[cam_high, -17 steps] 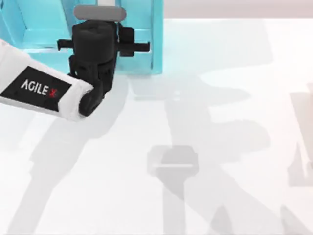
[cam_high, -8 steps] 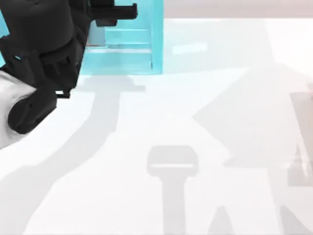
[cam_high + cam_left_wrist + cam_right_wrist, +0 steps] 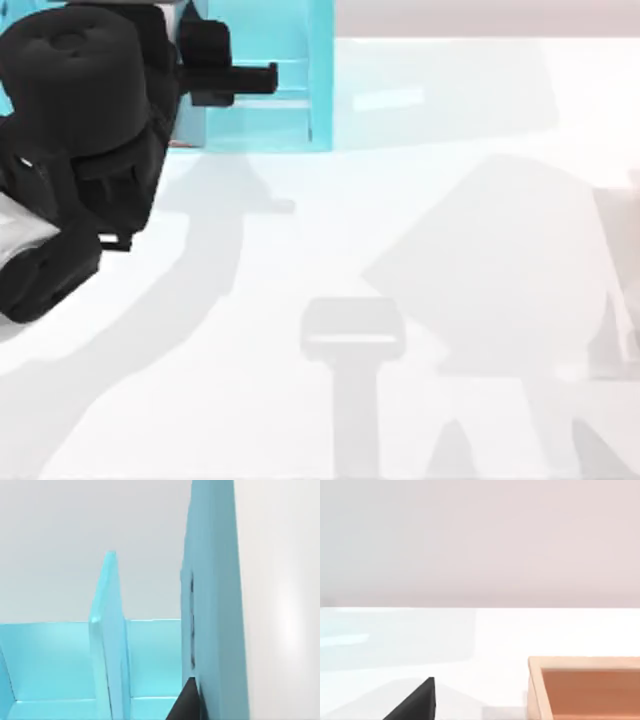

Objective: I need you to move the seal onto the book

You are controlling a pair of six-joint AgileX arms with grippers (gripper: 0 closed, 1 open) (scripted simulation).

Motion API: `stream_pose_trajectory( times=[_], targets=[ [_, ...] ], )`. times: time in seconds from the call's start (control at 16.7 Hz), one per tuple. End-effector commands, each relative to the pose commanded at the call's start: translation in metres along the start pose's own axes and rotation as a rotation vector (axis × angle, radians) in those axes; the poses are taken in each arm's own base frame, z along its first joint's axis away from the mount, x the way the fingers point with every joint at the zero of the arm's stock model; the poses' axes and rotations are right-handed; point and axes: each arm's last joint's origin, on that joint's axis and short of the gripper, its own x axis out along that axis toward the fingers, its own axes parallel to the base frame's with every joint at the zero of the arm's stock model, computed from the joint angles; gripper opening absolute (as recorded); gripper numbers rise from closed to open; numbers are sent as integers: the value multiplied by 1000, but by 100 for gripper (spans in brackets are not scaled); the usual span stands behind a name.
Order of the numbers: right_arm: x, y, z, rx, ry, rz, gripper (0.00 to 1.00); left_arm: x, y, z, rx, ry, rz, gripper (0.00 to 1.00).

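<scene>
The left arm (image 3: 80,120), a bulky matte-black wrist on a white sleeve, is hanging over the far left corner of the table (image 3: 450,250). The left gripper (image 3: 215,78) is reaching in over the shelf (image 3: 295,90), with a flat black bar sticking out to the right across the shelf's front edge. I cannot tell how wide this gripper is standing. I also cannot tell where the seal is lying.

The shelf is a boxy unit of smooth, glossy light-blue panels, and the panels are looking slightly see-through. In the left wrist view, a thin upright divider (image 3: 107,645) is splitting the shelf into two square compartments. The book is rising beside them, and a black wedge of the gripper is showing just beside its foot.

The table is a plain, smooth white slab carrying soft grey shadows of the arms.

In the right wrist view, a black corner of the right gripper (image 3: 417,702) is hovering over the white top. How wide it is standing I cannot tell. Near it, a shallow tray (image 3: 535,690) of pale wood with an orange-brown floor is resting on the table.
</scene>
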Motion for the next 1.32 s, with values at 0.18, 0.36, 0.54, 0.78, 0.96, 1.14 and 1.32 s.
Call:
stream_pose_trajectory(
  times=[0.18, 0.36, 0.54, 0.78, 0.96, 1.14, 1.32],
  targets=[
    [0, 0, 0, 0, 0, 0, 100, 1, -4, -1, -24, 6, 0, 0],
    [0, 0, 0, 0, 0, 0, 100, 5, -19, -6, -117, 36, 6, 0],
    [0, 0, 0, 0, 0, 0, 100, 9, -43, -17, -261, 83, 28, 0],
    [0, 0, 0, 0, 0, 0, 100, 11, -84, -40, -501, 140, 84, 0],
    [0, 0, 0, 0, 0, 0, 100, 7, -118, -61, -699, 159, 137, 0],
    [0, 0, 0, 0, 0, 0, 100, -3, -150, -82, -900, 153, 185, 0],
    [0, 0, 0, 0, 0, 0, 100, -17, -177, -103, -1094, 127, 223, 0]
  ],
)
